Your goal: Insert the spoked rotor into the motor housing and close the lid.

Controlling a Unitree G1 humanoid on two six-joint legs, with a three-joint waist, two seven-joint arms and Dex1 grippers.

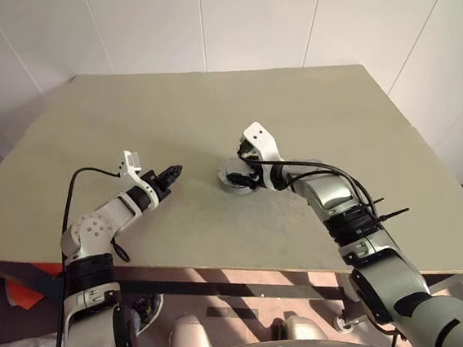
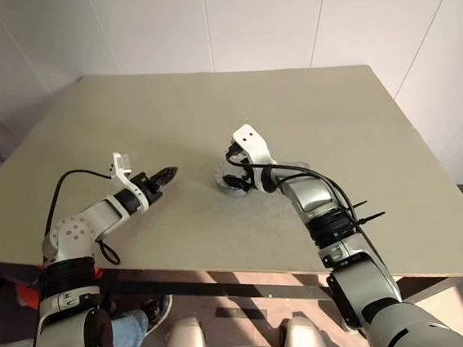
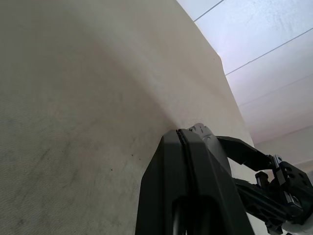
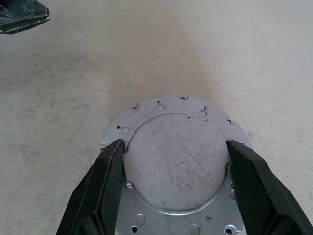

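Counter [image 1: 210, 118] first: broad, pale, matte, stretching bare away to the far edge, with white wall panels [image 2: 265, 14] behind it. Nothing crowds the middle, where the lid [image 4: 173, 159] lies flat, face up, a scratched silver disc with a raised centre panel and small holes round its flange. Being round, it has no long axis to call. Right claw [image 4: 173, 188] stands spread wide, one black finger on each side of that raised panel, right against its edge. Left claw [image 1: 172, 173] hangs off to the left, well apart, fingers pressed together, gripping nothing.
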